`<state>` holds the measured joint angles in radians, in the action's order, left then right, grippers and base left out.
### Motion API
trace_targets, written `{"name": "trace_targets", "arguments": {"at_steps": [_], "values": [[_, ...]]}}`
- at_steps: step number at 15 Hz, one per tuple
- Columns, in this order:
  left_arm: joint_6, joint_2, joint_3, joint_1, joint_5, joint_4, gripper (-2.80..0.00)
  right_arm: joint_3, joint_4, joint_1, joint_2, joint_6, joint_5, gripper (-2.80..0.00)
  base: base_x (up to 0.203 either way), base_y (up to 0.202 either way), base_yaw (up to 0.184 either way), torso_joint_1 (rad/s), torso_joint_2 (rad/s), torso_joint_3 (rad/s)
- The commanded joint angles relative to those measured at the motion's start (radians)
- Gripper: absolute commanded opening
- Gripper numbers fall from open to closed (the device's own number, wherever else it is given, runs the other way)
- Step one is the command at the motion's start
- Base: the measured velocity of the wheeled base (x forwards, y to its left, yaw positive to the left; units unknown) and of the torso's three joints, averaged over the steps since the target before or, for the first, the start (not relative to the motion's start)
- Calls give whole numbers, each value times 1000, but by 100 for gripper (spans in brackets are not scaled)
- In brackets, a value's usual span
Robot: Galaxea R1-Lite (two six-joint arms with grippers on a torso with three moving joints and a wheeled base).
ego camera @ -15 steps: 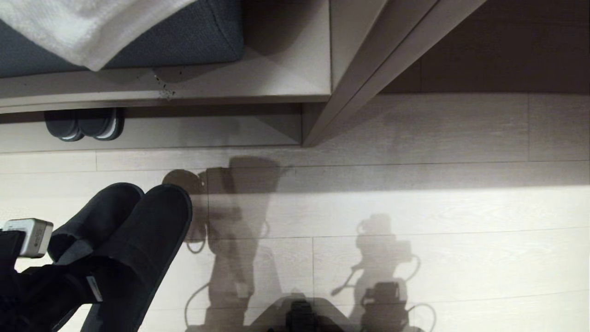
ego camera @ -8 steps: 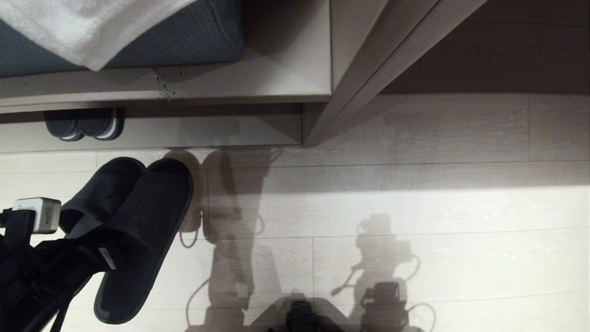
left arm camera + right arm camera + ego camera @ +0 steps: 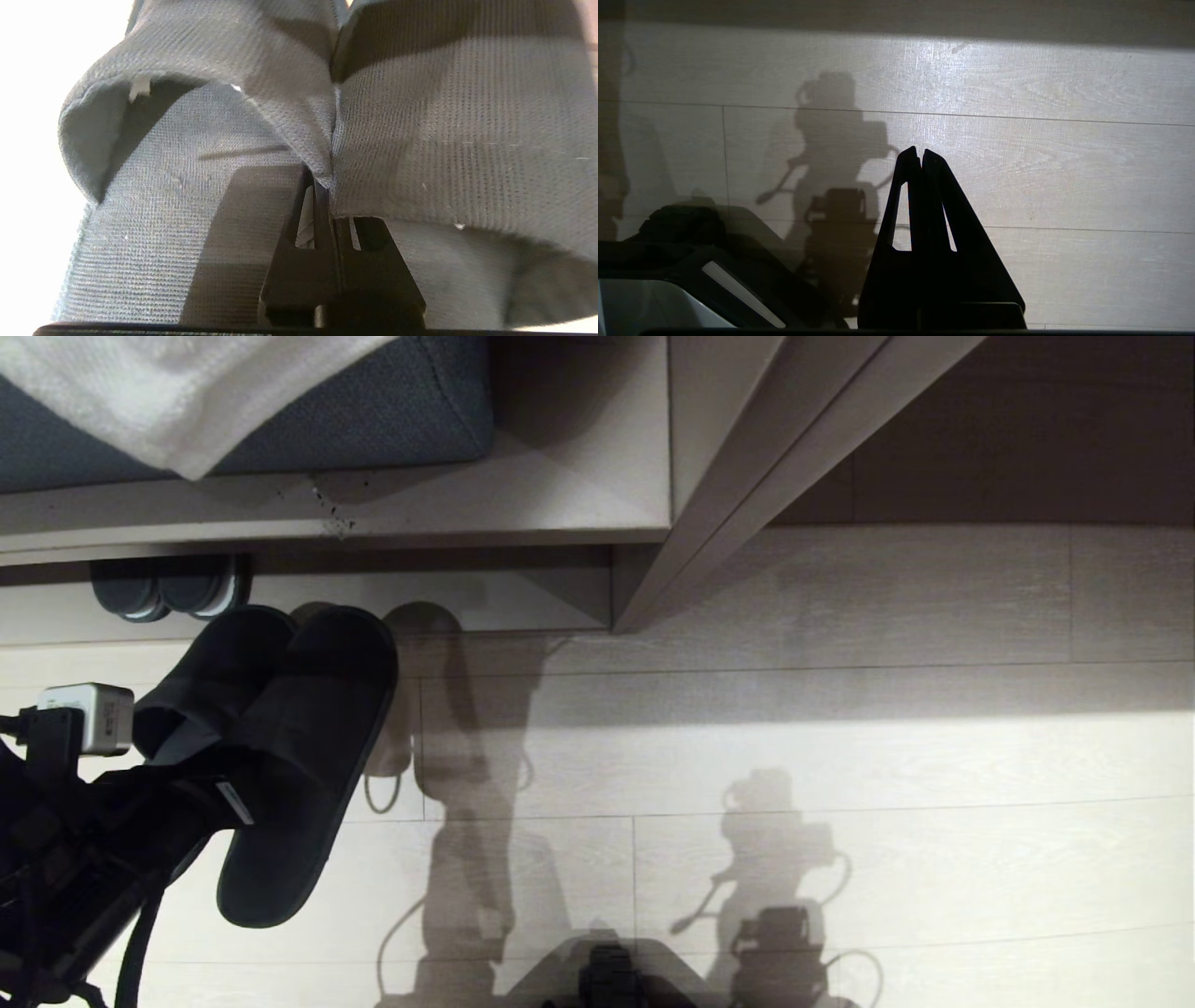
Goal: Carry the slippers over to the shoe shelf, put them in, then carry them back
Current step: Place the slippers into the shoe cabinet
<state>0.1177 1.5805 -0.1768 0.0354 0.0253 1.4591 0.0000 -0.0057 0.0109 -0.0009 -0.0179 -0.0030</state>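
Note:
The slippers (image 3: pixel 308 728), a plain black pair, hang side by side above the pale floor at the left, toes pointing toward the shoe shelf (image 3: pixel 448 602). Their toes reach the shelf's front edge in the head view. My left gripper (image 3: pixel 217 795) is shut on the slippers, pinching the two inner upper edges together. In the left wrist view the slippers' fabric (image 3: pixel 444 130) fills the picture and my left gripper (image 3: pixel 324 184) is clamped on the fold between them. My right gripper (image 3: pixel 920 154) is shut and empty over bare floor, out of the head view.
Another dark pair with pale sole edges (image 3: pixel 173 590) sits in the shelf at the left. Above the shelf lie a blue cushion (image 3: pixel 373 420) and a white cloth (image 3: pixel 159 392). A desk side panel (image 3: pixel 747 476) stands to the right of the shelf.
My left arm has carried the slippers away from me toward the shoe shelf; their toes have gone from mid-floor to the shelf's front edge. The right arm has not moved.

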Motion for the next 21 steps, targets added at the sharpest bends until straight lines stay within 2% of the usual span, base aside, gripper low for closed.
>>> {"name": "trace_targets", "arguments": {"at_steps": [1,5,8,16,21], "values": [[4,19,-22,17,-1,9,-280,40,0,0,-39,-1,0,-280,0,0,0,0,0,0],[12,35,-66,68,-2,17,-280,40,1,0,-39,-1,0,-280,0,0,0,0,0,0],[16,63,-86,72,-1,17,-280,40,0,0,-39,-1,0,-280,0,0,0,0,0,0],[34,240,-246,91,3,25,-280,40,0,0,-39,-1,0,-280,0,0,0,0,0,0],[36,288,-308,108,1,38,-280,40,1,0,-39,-1,0,-280,0,0,0,0,0,0]]}}
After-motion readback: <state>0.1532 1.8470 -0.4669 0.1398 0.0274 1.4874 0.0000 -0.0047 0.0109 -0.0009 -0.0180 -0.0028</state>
